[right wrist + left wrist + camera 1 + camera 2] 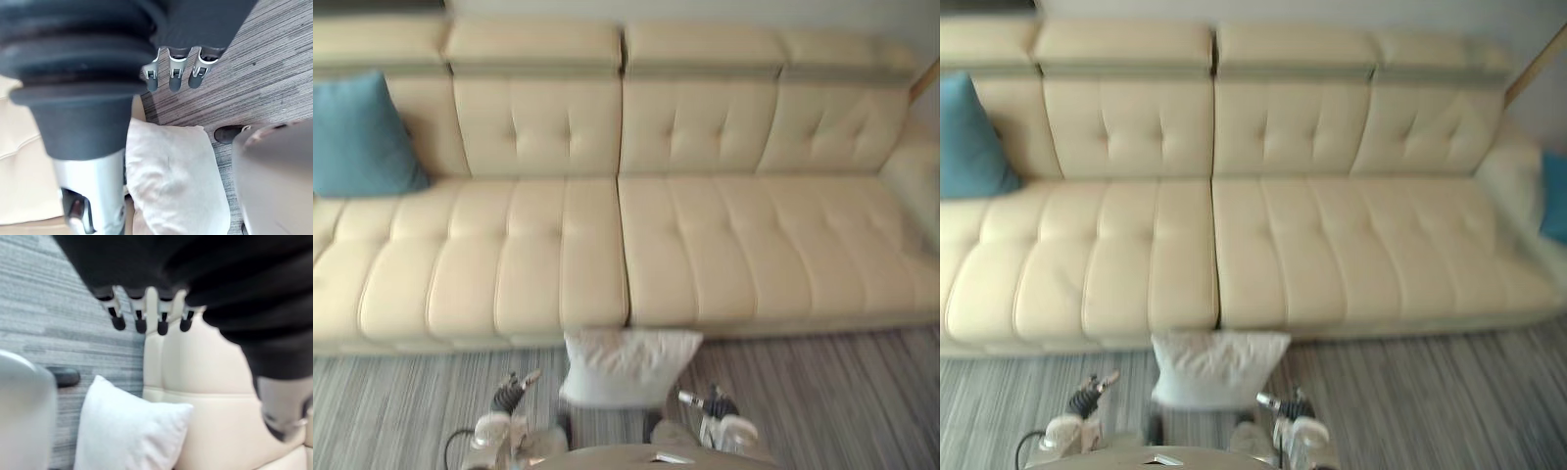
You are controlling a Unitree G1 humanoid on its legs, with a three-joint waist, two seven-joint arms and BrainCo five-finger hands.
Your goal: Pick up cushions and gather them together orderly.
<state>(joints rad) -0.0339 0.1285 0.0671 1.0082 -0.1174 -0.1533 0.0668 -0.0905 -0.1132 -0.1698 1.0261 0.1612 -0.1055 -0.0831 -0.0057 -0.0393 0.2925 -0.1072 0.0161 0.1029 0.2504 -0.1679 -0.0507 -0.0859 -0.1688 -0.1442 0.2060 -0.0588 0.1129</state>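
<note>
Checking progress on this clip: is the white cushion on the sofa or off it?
Off. The white cushion lies on the carpet against the sofa front; left hand and right hand hold nothing.

Both head cameras look down on the cream sofa (705, 245) and striped carpet (822, 392), side by side, sharing nearly the whole scene. Each wrist camera peers from close up, and both catch the white cushion (127, 431) at the sofa's foot.

Blue cushion (357, 137) on cream sofa (705, 245); white cushion (625, 367) on striped floor (822, 392).
</note>
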